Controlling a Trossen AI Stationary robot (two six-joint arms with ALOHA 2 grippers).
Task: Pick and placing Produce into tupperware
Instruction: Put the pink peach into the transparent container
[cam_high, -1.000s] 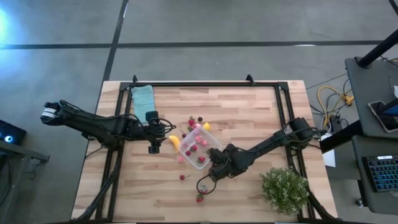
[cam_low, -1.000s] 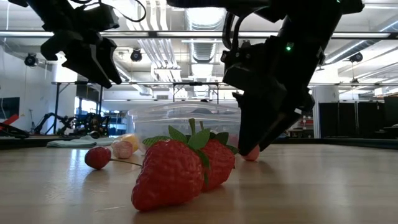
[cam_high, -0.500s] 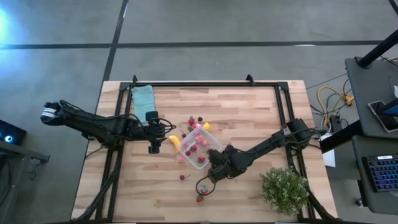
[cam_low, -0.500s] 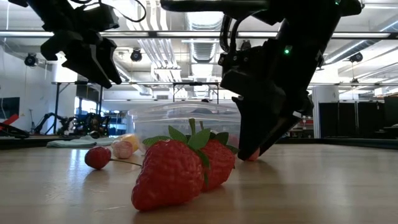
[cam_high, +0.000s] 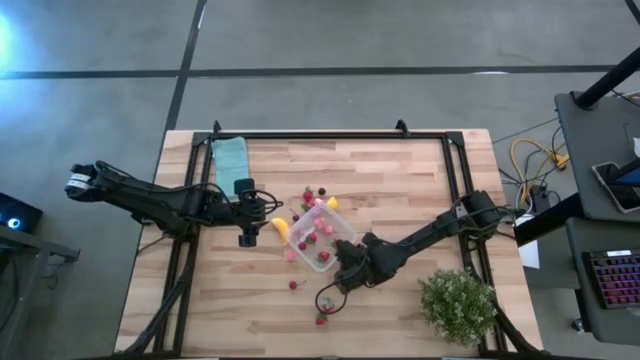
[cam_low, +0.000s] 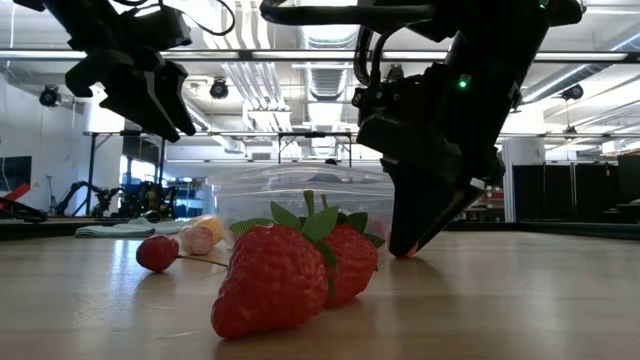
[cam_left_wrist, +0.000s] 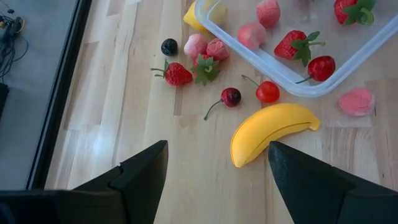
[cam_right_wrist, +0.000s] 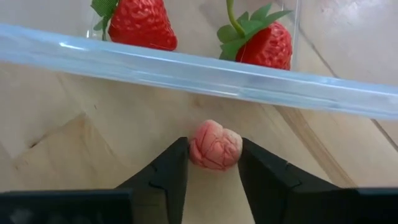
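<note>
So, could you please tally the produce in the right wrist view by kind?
Strawberries: 2, in the tub
Pink berry: 1, outside it, gripped by the right gripper
Total: 3
The left gripper hovers open, empty.

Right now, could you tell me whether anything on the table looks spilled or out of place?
Nothing is spilled or damaged. Loose produce lies outside the tupperware: a banana, cherries and strawberries. The right gripper pinches a pink raspberry beside the tub; the left gripper hangs open.
</note>
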